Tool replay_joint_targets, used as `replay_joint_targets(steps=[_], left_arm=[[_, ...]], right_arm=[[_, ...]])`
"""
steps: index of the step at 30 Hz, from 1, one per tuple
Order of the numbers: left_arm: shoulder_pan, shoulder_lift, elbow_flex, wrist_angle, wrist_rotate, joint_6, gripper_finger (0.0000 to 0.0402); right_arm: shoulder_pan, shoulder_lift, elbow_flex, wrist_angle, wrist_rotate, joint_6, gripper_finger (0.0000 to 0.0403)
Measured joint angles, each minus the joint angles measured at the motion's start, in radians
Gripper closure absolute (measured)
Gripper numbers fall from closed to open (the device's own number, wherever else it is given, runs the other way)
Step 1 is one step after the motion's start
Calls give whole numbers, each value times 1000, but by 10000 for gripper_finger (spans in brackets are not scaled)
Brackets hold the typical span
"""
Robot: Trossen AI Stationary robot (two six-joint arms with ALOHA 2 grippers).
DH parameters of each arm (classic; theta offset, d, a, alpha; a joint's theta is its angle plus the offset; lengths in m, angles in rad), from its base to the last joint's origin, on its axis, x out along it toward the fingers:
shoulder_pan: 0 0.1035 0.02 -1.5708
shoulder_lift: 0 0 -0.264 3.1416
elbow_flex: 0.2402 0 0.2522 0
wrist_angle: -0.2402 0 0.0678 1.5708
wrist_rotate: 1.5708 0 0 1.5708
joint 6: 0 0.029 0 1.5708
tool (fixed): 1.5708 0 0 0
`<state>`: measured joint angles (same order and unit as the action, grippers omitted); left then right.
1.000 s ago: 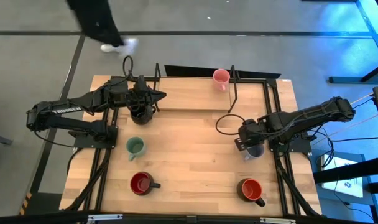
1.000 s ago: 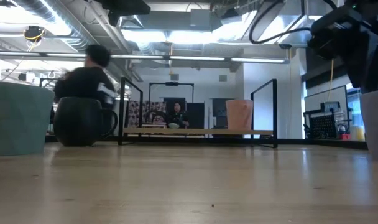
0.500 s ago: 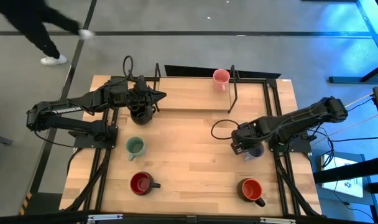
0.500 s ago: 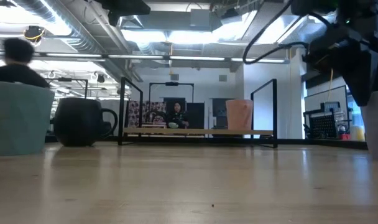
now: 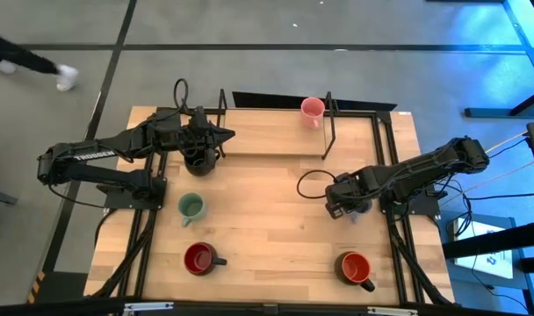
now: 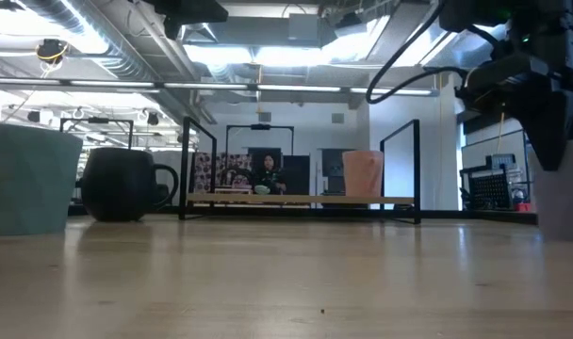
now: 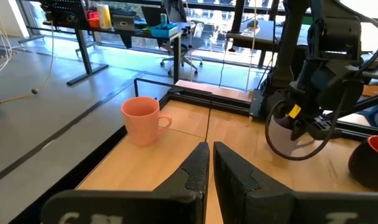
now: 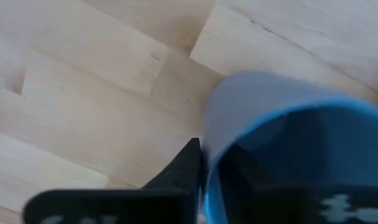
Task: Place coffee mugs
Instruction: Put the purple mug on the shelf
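Observation:
My right gripper (image 5: 342, 207) is shut on the lavender mug (image 5: 361, 212) at the table's right side; the mug also shows in the low view (image 6: 562, 193) and the left wrist view (image 7: 286, 133). My left gripper (image 7: 211, 163) is shut and empty, high above the table; the black mug (image 5: 199, 161) stands on its base at the far left. The pink mug (image 5: 312, 108) stands at the far edge, the pale green mug (image 5: 191, 207) at the left, and two red mugs (image 5: 199, 258) (image 5: 355, 265) near the front edge. My right gripper holds the lavender mug by its rim wall (image 8: 217, 134), one finger (image 8: 188, 167) outside and the other inside the hollow. The fingers come from above, pointing down. The mug stays upright below them; whether its base touches the table, I cannot tell.
A black wire frame (image 5: 333, 132) stands upright along the far part of the table, next to the pink mug. A loose black cable loop (image 5: 315, 180) hangs by my right arm. Bare wood lies in the table's middle (image 5: 267, 211).
My right gripper has come down a little and closed on the lavender mug, which stays upright. A person walking on the floor beyond the far edge has gone off to the left.

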<state>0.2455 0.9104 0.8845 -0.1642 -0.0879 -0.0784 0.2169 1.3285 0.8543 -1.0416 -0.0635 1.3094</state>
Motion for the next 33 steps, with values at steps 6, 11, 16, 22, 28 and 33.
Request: replay_joint_targets(steps=[6,11,16,22,28,33], left_arm=[[0,0,0,0,0,2,384],[0,0,0,0,0,2,384],[0,0,0,0,0,2,384],[0,0,0,0,0,1,384],[0,0,0,1,0,0,384],[0,0,0,2,0,-3,384]], right_arm=[[0,0,16,30,2,-145,389],[-1,0,88,31,57,-269,396],[-26,0,164,37,110,-367,397],[-87,8,271,33,159,-455,398],[-143,101,435,11,186,-605,400],[-192,221,624,-76,197,-727,400]])
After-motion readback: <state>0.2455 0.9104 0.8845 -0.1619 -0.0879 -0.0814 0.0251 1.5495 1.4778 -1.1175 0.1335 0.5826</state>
